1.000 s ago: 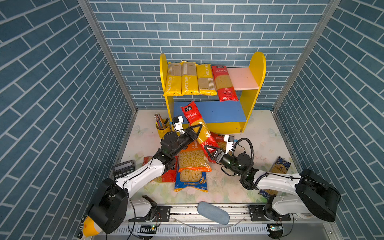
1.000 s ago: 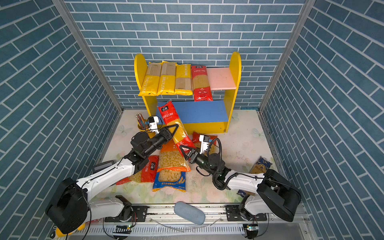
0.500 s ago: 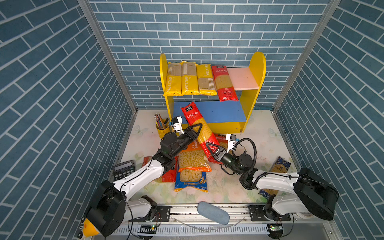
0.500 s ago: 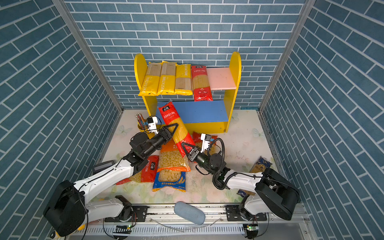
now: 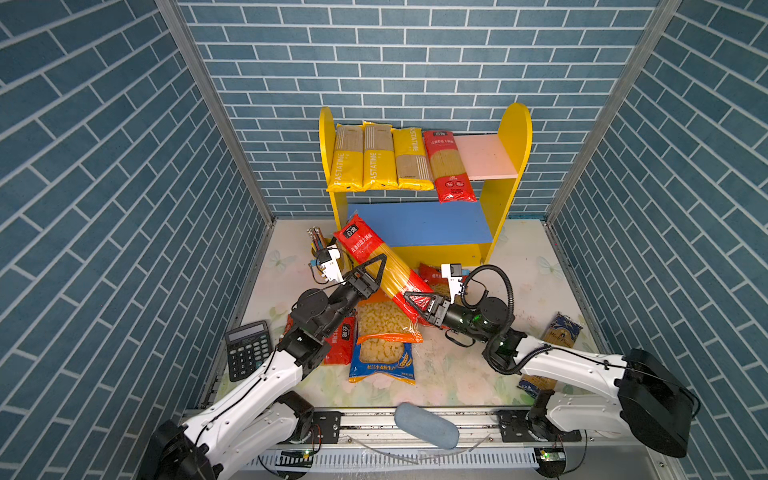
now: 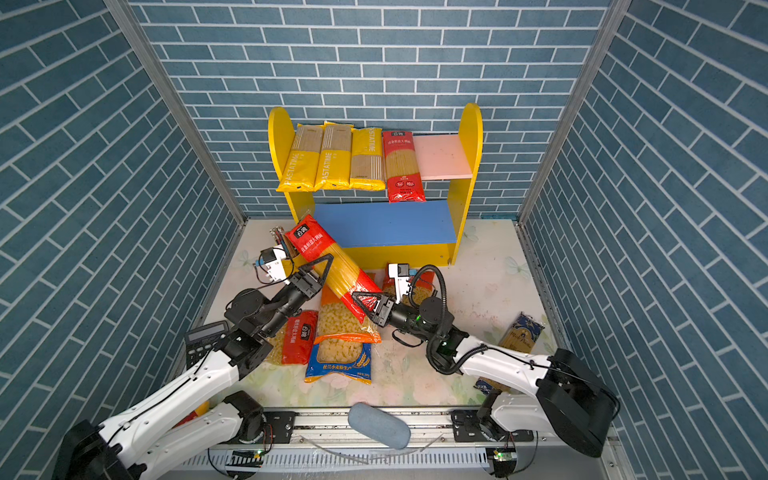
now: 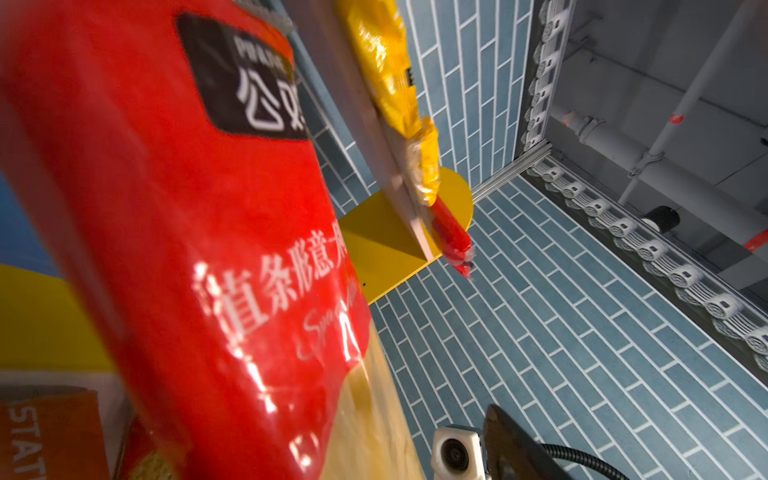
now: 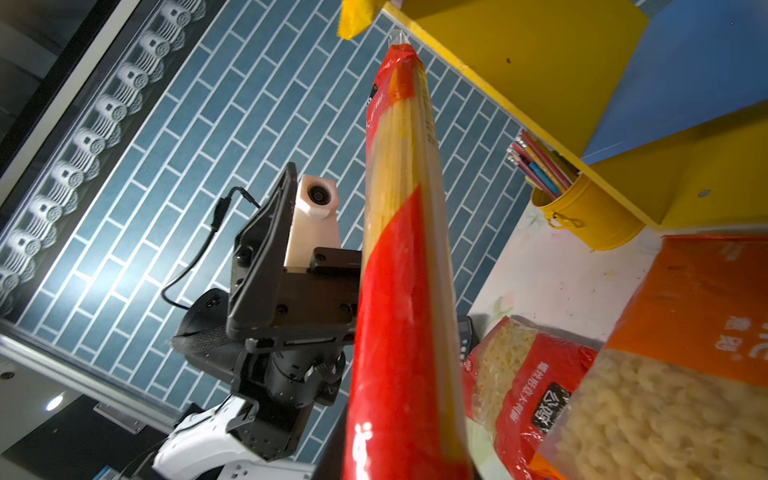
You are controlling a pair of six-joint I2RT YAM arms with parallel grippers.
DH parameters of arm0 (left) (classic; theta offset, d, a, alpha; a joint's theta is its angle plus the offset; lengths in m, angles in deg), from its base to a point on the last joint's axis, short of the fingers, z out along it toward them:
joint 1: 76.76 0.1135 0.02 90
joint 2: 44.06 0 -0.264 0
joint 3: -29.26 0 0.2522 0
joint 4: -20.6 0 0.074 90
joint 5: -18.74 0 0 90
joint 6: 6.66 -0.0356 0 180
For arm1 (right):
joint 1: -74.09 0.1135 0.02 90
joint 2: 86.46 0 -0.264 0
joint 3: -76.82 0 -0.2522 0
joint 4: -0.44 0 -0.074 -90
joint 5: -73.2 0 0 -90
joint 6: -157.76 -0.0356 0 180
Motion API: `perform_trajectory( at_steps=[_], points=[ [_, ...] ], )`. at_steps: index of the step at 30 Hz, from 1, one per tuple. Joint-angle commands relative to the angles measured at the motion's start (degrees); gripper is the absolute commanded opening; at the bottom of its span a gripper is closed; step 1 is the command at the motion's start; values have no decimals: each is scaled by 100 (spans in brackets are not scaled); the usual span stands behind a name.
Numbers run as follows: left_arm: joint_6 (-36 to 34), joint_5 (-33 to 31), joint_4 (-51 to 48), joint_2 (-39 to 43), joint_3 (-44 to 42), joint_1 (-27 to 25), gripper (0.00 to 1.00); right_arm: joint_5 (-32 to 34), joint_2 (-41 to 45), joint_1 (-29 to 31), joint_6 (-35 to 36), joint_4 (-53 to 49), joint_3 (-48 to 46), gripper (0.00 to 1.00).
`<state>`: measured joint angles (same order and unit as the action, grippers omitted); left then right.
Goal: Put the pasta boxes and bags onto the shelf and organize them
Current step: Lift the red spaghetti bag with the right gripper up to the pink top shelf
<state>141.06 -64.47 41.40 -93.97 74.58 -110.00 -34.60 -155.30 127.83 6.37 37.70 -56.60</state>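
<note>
The right tool (image 5: pixel 417 304) pinches the low end of a red spaghetti pack (image 5: pixel 366 246). The pack slants up over the macaroni bags (image 5: pixel 380 328) on the worktop (image 5: pixel 523 266) — its top end is at the front left corner of the blue lower board (image 5: pixel 428 222) of the shelf (image 5: pixel 514 137). The left tool (image 5: pixel 372 272) gapes wide, jaws either side of the pack's middle. Four long packs (image 5: pixel 378 160) lie on the pink upper board (image 5: pixel 484 156).

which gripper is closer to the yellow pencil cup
Left. The left gripper is just beside the pencil cup; the right gripper is farther, holding the low end of the red spaghetti pack.
</note>
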Motion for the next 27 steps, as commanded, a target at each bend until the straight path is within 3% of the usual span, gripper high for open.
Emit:
perform_trajectory(
  at_steps=[1,9,15,19,27],
  points=[
    [-620,-190,-12,307,103,18,83,-489,628,-233,390,432,663,0],
    [-951,181,127,328,229,-53,84,-676,1017,-1341,-92,440,1203,0],
    [-1529,-16,-389,187,370,-623,84,-813,780,-1906,90,-105,2247,0],
    [-1655,-217,-539,183,212,-926,84,-315,624,-2260,66,-538,2853,0],
    [-1464,-318,-530,194,-190,-1165,83,896,409,-2828,373,-3441,4378,0]
  ],
)
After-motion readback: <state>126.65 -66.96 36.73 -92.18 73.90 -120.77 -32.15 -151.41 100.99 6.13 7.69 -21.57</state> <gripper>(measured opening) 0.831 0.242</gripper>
